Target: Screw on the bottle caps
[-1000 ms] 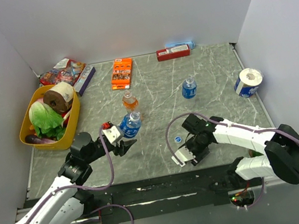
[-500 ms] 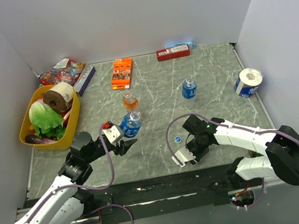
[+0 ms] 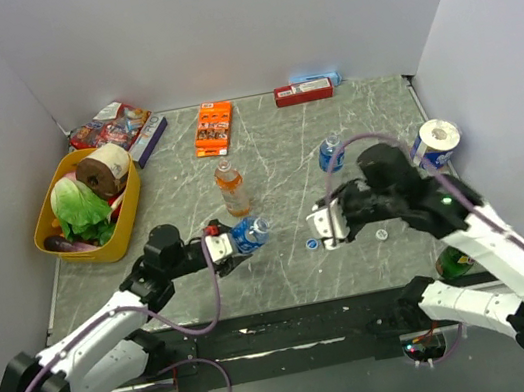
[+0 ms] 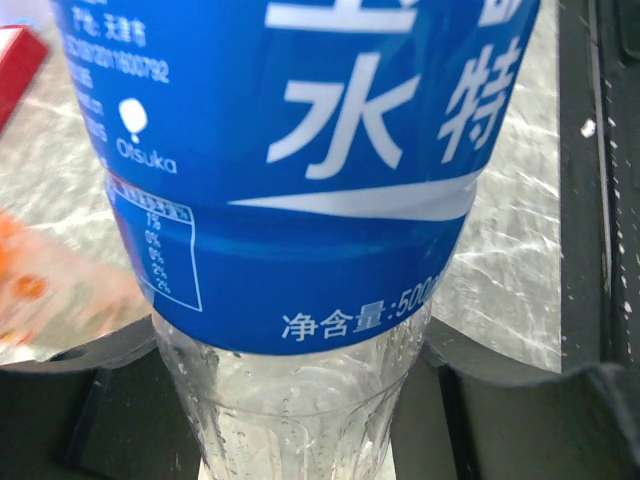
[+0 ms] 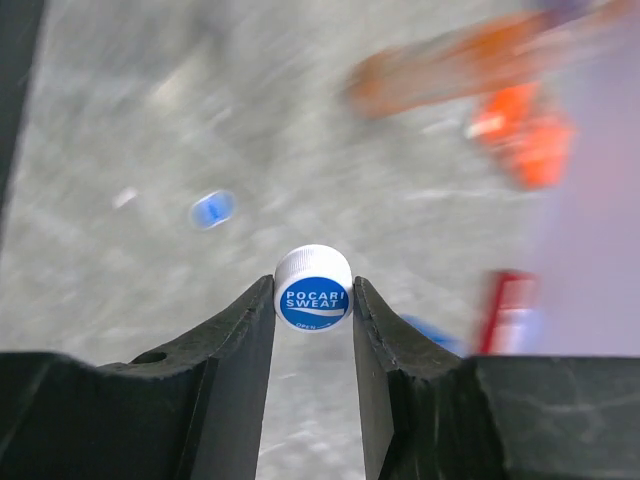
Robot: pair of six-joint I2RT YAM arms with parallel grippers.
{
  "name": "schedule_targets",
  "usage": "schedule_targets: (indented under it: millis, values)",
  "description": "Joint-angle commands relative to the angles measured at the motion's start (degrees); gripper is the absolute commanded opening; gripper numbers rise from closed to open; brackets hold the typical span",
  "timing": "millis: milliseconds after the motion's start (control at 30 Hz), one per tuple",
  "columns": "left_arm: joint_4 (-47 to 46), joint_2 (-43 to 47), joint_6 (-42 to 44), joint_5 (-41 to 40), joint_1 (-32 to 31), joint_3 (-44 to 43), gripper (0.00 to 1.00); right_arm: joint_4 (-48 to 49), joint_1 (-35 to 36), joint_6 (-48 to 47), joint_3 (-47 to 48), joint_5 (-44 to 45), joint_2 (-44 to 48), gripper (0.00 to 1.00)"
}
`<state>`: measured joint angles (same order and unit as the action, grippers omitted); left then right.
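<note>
My left gripper (image 3: 228, 247) is shut on a short clear bottle with a blue label (image 3: 248, 234), held tilted with its open neck pointing right. In the left wrist view the bottle (image 4: 300, 150) fills the frame between the fingers (image 4: 100, 400). My right gripper (image 3: 318, 227) is raised over the table, to the right of that bottle. It is shut on a white cap with a blue top (image 5: 313, 290). A blue cap (image 3: 311, 244) and a whitish cap (image 3: 381, 234) lie on the table. The orange-liquid bottle (image 3: 231, 189) and the second blue-label bottle (image 3: 331, 153) stand upright.
A yellow basket (image 3: 54, 239) with lettuce and a paper roll sits at the left. Snack packs (image 3: 118, 128), a flat orange box (image 3: 214, 128) and a red box (image 3: 304, 92) lie along the back. A tissue roll (image 3: 434, 143) is at the right, and a green bottle (image 3: 451, 262) near the right arm's base.
My left gripper has closed on the blue-label bottle and tilted it to the right. My right arm has risen from the table with the cap, towards that bottle.
</note>
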<state>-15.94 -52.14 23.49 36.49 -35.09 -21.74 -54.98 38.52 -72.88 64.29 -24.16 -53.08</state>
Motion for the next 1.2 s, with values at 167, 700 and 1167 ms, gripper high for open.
schedule_targets:
  millis: [167,700,1167]
  values:
    - [-11.30,-5.96,4.73,3.77,-3.84,-0.85,0.01,-3.21,6.82,8.28,18.22,-3.00,-5.19,0.20]
    - [-9.28,-4.90,5.34,3.06,-4.63,-1.11,0.01,-5.14,16.32,2.48,21.84,-2.20,-12.57,0.20]
    - [-8.14,-6.13,5.96,3.06,-4.64,-2.70,0.01,-3.64,17.90,1.96,21.05,-0.89,-14.24,0.21]
